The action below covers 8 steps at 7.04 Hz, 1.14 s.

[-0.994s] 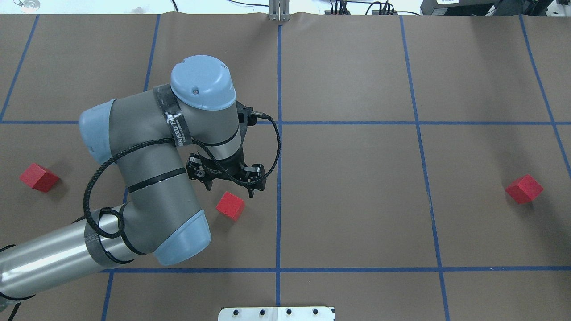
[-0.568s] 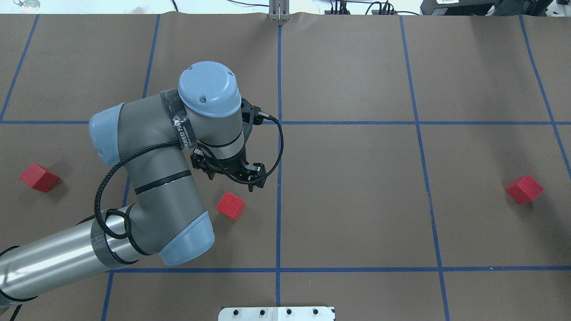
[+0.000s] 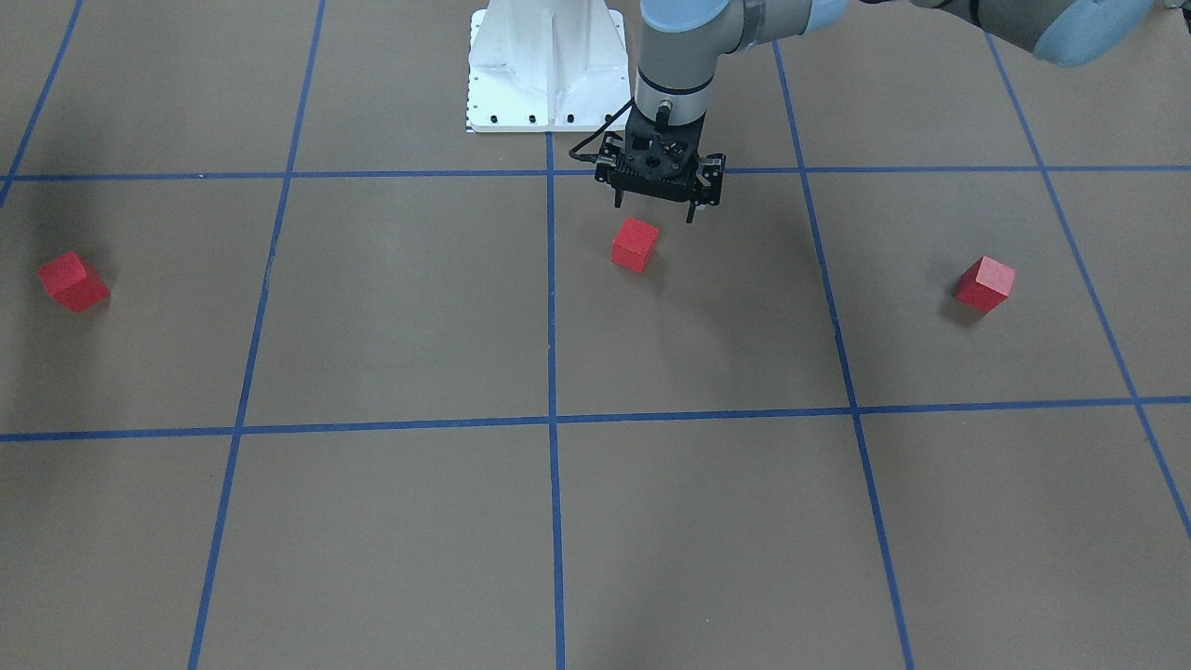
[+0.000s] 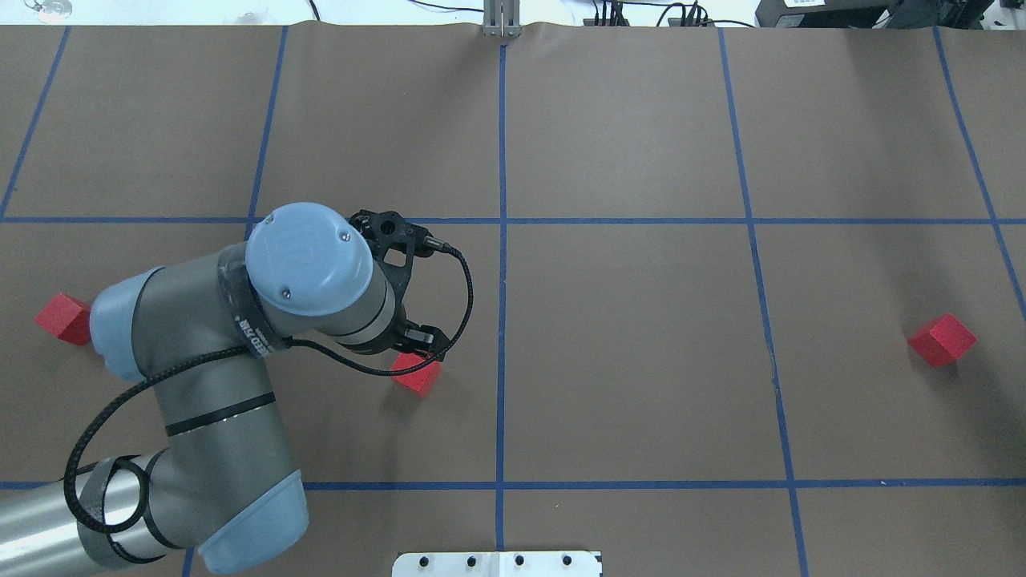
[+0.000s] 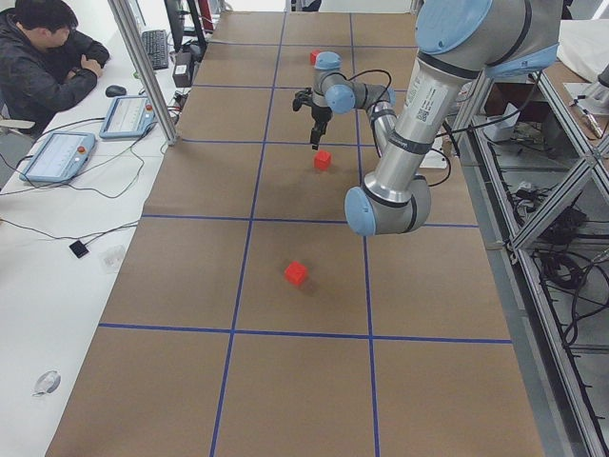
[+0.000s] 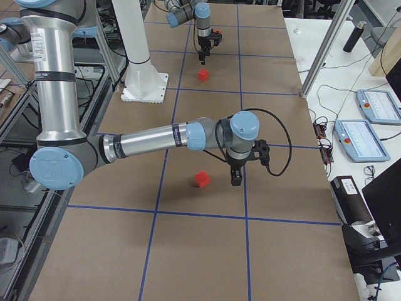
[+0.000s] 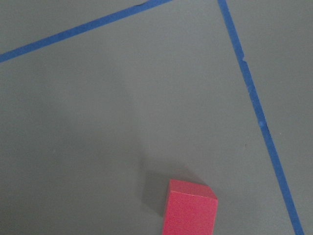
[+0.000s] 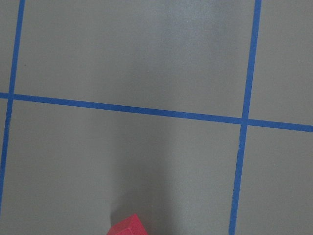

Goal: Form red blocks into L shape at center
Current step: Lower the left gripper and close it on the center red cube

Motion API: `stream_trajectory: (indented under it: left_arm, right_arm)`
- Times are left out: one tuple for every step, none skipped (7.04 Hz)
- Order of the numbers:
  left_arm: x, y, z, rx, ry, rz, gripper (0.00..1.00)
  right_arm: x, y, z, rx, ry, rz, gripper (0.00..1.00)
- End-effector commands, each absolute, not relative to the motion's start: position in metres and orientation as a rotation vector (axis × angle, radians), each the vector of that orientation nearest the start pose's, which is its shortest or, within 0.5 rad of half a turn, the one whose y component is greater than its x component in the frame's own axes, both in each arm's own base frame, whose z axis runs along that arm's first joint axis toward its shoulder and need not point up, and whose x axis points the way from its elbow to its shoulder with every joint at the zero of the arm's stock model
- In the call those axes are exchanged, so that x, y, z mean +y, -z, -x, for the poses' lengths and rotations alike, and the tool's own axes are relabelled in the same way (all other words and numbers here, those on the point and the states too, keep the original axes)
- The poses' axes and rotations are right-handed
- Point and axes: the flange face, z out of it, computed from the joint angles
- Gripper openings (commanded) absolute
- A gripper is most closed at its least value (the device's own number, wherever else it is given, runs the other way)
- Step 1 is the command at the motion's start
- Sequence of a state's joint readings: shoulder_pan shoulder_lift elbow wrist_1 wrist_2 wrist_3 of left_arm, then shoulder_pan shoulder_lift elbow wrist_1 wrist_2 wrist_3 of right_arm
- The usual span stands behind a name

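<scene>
Cubes of matte red, 3 of them, plain-faced and sharp-edged, lie well apart on smooth brown paper ruled into squares by thin blue tape: the left block [image 4: 61, 317], the middle block [image 3: 635, 245] and the right block [image 4: 942, 340]. None is at the center [image 4: 502, 220] crossing. The left gripper [image 3: 653, 209], black with 2 slim fingers spread wide and holding nothing, hangs over the middle block, clear of it, on the grey, blue-capped left arm [image 4: 200, 377]. The right gripper [image 6: 237, 182] shows only from the side, beside the right block; I cannot tell whether it is spread or closed. A white base plate [image 3: 544, 74] marks the robot's edge, and an operator [image 5: 43, 57] sits at a white bench [image 5: 57, 286].
</scene>
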State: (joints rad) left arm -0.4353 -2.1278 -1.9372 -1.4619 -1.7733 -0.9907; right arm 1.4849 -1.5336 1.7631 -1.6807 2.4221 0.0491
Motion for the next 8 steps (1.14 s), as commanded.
stream_trajectory:
  left_arm:
    - [-0.324,-0.223,-0.517,0.872,-0.174,-0.259,1.0]
    - [-0.325,-0.224,-0.524,0.865,-0.184,-0.253,1.0]
    - [-0.326,-0.229,-0.528,0.854,-0.197,-0.25,0.99]
    - [-0.328,-0.238,-0.534,0.833,-0.219,-0.255,0.99]
    - [-0.33,-0.243,-0.538,0.822,-0.22,-0.252,0.99]
    - [-0.331,-0.248,-0.543,0.812,-0.219,-0.243,0.99]
    - [-0.334,-0.24,-0.551,0.816,-0.22,-0.246,0.99]
    - [-0.339,-0.237,-0.564,0.808,-0.22,-0.242,0.99]
  right_arm:
    - [-0.505,-0.555,-0.015,-0.856,0.084,-0.05,0.99]
    - [-0.505,-0.555,-0.015,-0.854,0.084,-0.05,0.99]
    - [-0.505,-0.555,-0.015,-0.854,0.084,-0.05,0.99]
    - [-0.505,-0.557,-0.015,-0.854,0.082,-0.045,0.99]
    - [-0.506,-0.557,-0.015,-0.853,0.084,-0.048,0.99]
    - [-0.506,-0.56,-0.015,-0.851,0.083,-0.043,0.99]
    - [-0.507,-0.563,-0.015,-0.849,0.082,-0.038,0.99]
    - [-0.507,-0.565,-0.015,-0.849,0.081,-0.034,0.99]
